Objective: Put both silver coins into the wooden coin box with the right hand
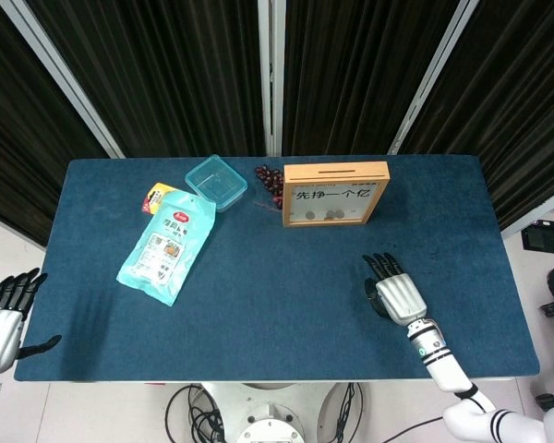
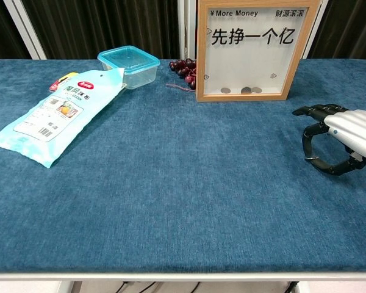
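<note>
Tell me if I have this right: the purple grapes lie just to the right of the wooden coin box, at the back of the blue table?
Not quite. The purple grapes lie just to the left of the wooden coin box, between it and the clear plastic container, as the chest view shows. They are at the back of the blue table.

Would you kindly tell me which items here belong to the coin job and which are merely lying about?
Belong to the job:
wooden coin box
coins inside it
right robot hand

Lying about:
plastic tub
grapes
pack of kitchen cloths
left robot hand, off the table
</note>
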`<move>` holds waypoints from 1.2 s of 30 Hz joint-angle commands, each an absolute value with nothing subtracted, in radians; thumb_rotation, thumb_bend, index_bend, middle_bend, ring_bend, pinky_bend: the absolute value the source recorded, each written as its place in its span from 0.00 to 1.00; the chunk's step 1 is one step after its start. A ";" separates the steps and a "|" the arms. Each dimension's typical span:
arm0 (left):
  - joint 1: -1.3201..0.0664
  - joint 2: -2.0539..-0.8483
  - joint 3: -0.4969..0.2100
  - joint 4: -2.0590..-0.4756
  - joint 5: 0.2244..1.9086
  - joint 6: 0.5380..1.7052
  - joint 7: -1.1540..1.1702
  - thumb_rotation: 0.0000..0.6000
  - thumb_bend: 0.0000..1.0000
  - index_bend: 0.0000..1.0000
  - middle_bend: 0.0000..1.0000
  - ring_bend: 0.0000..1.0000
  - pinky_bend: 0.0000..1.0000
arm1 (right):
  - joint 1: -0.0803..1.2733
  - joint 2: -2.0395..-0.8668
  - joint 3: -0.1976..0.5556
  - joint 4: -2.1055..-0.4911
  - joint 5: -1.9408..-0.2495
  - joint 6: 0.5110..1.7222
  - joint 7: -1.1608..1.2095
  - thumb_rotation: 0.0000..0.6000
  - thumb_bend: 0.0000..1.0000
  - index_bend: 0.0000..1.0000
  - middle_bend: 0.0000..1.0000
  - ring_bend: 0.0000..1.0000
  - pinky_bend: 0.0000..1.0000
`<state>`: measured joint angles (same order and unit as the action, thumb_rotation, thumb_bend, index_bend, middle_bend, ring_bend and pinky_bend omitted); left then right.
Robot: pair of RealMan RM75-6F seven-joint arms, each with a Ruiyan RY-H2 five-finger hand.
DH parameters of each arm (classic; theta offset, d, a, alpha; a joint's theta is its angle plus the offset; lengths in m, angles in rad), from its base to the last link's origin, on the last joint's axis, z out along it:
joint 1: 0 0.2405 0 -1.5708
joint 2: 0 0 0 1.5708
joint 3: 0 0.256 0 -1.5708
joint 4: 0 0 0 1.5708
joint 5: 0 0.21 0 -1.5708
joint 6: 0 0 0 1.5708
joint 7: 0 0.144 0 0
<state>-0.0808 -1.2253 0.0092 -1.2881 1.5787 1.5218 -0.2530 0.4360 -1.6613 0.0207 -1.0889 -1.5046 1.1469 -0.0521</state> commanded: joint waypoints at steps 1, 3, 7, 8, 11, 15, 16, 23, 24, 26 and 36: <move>-0.080 -1.225 0.010 -1.290 1.578 1.521 -0.250 1.00 0.04 0.00 0.00 0.00 0.00 | 0.435 -1.663 0.022 -1.086 -1.504 1.150 -0.053 1.00 0.35 0.58 0.08 0.00 0.00; -0.079 -1.224 0.011 -1.291 1.578 1.522 -0.249 1.00 0.04 0.00 0.00 0.00 0.00 | 0.434 -1.666 0.023 -1.083 -1.505 1.154 -0.054 1.00 0.35 0.60 0.09 0.00 0.00; -0.076 -1.225 0.012 -1.291 1.577 1.523 -0.250 1.00 0.04 0.00 0.00 0.00 0.00 | 0.433 -1.669 0.024 -1.076 -1.507 1.158 -0.055 1.00 0.36 0.63 0.09 0.00 0.00; -0.076 -1.226 0.012 -1.291 1.577 1.524 -0.250 1.00 0.04 0.00 0.00 0.00 0.00 | 0.433 -1.669 0.024 -1.075 -1.508 1.161 -0.054 1.00 0.36 0.63 0.09 0.00 0.00; -0.074 -1.226 0.013 -1.290 1.577 1.525 -0.249 1.00 0.04 0.00 0.00 0.00 0.00 | 0.431 -1.663 0.029 -1.083 -1.510 1.172 -0.046 1.00 0.36 0.65 0.09 0.00 0.00; -0.072 -1.225 0.014 -1.291 1.578 1.527 -0.249 1.00 0.04 0.00 0.00 0.00 0.00 | 0.427 -1.629 0.041 -1.130 -1.517 1.204 -0.030 1.00 0.36 0.68 0.09 0.00 0.00; -0.072 -1.225 0.013 -1.292 1.579 1.528 -0.249 1.00 0.04 0.00 0.00 0.00 0.00 | 0.426 -1.615 0.045 -1.150 -1.519 1.213 -0.025 1.00 0.36 0.68 0.09 0.00 0.00; -0.070 -1.227 0.011 -1.290 1.581 1.537 -0.260 1.00 0.04 0.00 0.00 0.00 0.00 | 0.420 -1.456 0.120 -1.366 -1.592 1.393 0.079 1.00 0.37 0.73 0.11 0.00 0.00; -0.071 -1.227 0.012 -1.289 1.583 1.537 -0.266 1.00 0.04 0.00 0.00 0.00 0.00 | 0.420 -1.434 0.136 -1.397 -1.598 1.415 0.075 1.00 0.37 0.73 0.11 0.00 0.00; -0.071 -1.225 0.014 -1.288 1.588 1.538 -0.273 1.00 0.04 0.00 0.00 0.00 0.00 | 0.423 -1.389 0.184 -1.463 -1.597 1.460 0.053 1.00 0.37 0.74 0.12 0.00 0.00; -0.070 -1.217 0.018 -1.301 1.608 1.558 -0.262 1.00 0.04 0.00 0.00 0.00 0.00 | 0.576 -1.241 0.429 -1.678 -1.300 1.247 -0.120 1.00 0.37 0.75 0.13 0.00 0.00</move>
